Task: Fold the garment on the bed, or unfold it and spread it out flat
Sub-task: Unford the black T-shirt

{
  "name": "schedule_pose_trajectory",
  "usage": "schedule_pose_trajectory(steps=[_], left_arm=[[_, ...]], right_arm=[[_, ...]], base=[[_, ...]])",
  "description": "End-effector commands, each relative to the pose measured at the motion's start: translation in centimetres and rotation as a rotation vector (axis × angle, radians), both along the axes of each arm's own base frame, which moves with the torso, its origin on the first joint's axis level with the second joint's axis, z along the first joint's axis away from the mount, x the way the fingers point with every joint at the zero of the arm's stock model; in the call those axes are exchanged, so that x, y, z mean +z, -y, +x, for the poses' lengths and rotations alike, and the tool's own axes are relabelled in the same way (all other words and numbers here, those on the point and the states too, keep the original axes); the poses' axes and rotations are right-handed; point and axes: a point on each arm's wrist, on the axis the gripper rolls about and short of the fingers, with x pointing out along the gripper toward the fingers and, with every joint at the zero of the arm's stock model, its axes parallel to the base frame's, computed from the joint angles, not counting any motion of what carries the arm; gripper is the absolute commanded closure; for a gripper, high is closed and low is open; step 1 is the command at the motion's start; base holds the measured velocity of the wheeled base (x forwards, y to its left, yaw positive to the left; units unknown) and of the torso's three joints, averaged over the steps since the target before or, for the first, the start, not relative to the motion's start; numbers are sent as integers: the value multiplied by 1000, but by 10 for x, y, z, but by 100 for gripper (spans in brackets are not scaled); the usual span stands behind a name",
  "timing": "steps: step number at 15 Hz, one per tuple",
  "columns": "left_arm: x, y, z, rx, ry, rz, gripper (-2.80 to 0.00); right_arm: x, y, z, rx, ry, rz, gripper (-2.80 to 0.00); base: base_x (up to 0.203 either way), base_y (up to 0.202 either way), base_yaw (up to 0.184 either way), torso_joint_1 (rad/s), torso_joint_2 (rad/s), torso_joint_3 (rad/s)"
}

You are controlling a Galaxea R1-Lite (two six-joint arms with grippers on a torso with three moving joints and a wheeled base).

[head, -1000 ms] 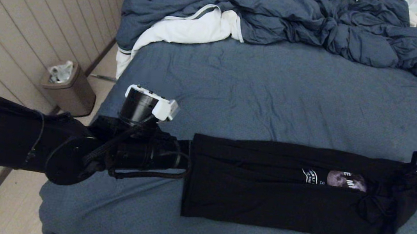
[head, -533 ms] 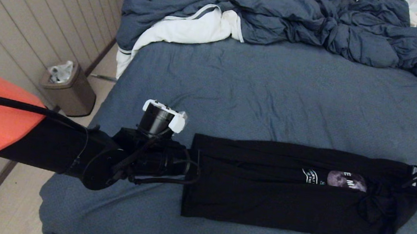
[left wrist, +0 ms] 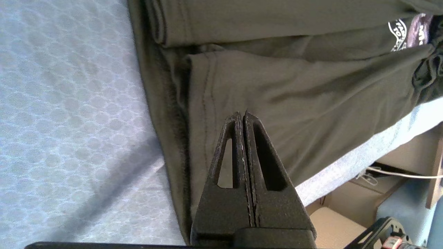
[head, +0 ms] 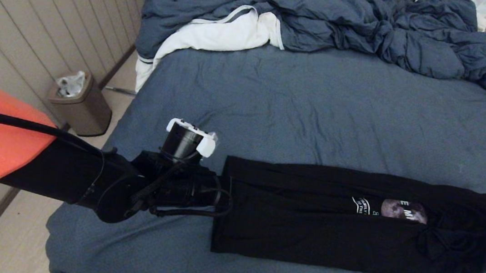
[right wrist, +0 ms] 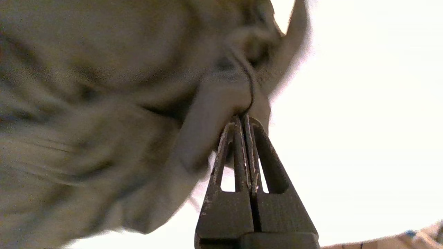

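garment: black T-shirt [head: 343,219] folded into a long band running 9-to-3 across the near half of the bed [head: 319,113]; moon print and white lettering show in the fold toward the 3 o'clock end; that end is bunched.
left claw: [left wrist: 242,116] fingers pressed together, nothing between them; tips over the shirt's 9 o'clock end, just inside the hem. Arm comes in from 9 o'clock in the head view.
right claw: [right wrist: 242,119] at the shirt's 3 o'clock end, mostly off frame in the head view; fingers clamped together, tips at a fold of fabric; blurred, so a grip on it can't be confirmed.
duvet: [head: 352,20] rumpled blue-grey heap at 12 o'clock, well apart from the shirt.
white cloth: [head: 218,33] at 11 o'clock, partly under the duvet.
bin: [head: 82,102] on the floor at 9 o'clock, beside the bed.
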Motion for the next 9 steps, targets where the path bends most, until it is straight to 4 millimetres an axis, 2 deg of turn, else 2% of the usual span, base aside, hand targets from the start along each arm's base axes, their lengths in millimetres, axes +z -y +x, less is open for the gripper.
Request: schedule_pose_trajectory(steps=[1, 3, 6, 7, 9], left_arm=[[3, -2, -1, 5, 1, -11, 0], [4, -3, 1, 11, 5, -13, 0], [10, -3, 1, 14, 19, -24, 0], [13, -3, 1, 13, 25, -30, 0], [25, -10, 0, 38, 31, -69, 0]], right_arm=[[-20, 13, -19, -58, -26, 22, 0], [-22, 25, -42, -99, -1, 28, 0], [-12, 39, -84, -151, 71, 18, 0], [-4, 39, -92, -145, 110, 7, 0], [14, 32, -97, -102, 177, -25, 0]], base=[[0, 0, 0, 0, 0, 0], [0, 0, 0, 0, 0, 0], [0, 0, 0, 0, 0, 0], [0, 0, 0, 0, 0, 0], [0, 0, 0, 0, 0, 0]])
